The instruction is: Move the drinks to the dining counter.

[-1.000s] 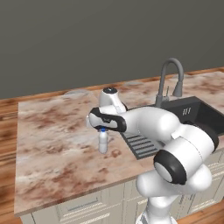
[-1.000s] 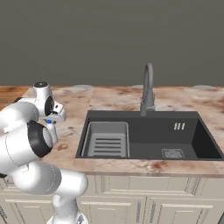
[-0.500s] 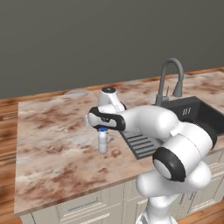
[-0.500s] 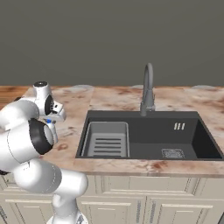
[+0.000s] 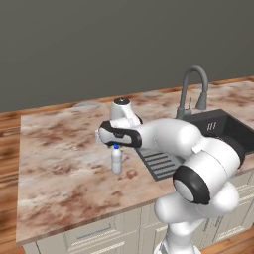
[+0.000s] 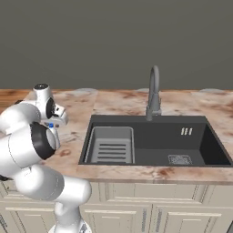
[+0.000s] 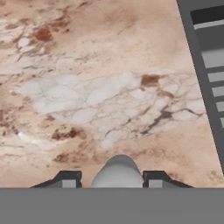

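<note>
Clear bottle (image 5: pixel 116 159) standing upright on the marbled surface (image 5: pixel 59 163), just left of the sink (image 6: pixel 150 143), long axis vertical. Hand (image 5: pixel 115 145) directly above it, fingertips (image 7: pixel 68 178) flanking the bottle shoulders, slightly spread; contact cannot be judged. Next move likely straight up.

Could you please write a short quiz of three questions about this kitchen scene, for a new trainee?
1. True or false: the bottle stands upright on the dining counter.
2. What colour is the bottle's cap?
3. Where is the bottle relative to the sink? A) inside it B) on the counter beside it C) under the faucet

Key: 1 true. 2 blue. 3 B. The gripper sits just above the bottle, one of the fingers on each side.
</note>
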Motion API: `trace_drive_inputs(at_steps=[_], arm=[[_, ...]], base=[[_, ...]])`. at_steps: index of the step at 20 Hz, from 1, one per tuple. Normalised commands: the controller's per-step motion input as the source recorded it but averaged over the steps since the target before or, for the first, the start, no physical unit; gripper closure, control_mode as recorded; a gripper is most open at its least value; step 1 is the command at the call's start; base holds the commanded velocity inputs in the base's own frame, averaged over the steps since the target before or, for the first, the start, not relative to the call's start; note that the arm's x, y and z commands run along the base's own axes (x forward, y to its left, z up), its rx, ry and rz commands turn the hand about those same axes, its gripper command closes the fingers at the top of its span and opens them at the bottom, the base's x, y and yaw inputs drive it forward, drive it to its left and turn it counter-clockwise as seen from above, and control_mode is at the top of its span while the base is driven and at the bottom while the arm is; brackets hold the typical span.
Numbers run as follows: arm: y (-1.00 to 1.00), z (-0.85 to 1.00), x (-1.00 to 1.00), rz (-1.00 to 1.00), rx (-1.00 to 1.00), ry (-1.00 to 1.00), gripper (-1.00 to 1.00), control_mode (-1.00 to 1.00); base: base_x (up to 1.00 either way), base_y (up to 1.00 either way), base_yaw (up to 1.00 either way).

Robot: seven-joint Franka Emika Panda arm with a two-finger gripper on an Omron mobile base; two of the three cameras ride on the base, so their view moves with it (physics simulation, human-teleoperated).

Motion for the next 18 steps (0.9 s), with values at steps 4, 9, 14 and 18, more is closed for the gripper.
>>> trace_drive_inputs(at_steps=[4,9,14,18], arm=[[-0.02,0.0,-0.05,0.0,0.0,-0.07,-1.0,-1.0],[0.0,0.02,-0.03,0.0,0.0,-0.07,-1.0,-1.0],[0.0,0.68,0.0,0.0,0.02,-0.06,-1.0,-1.0],[-0.1,0.98,-0.11,0.04,0.08,0.0,-1.0,-1.0]], base=[[0.0,0.0,0.0],[0.0,0.0,0.0],[0.0,0.0,0.0],[0.0,0.0,0.0]])
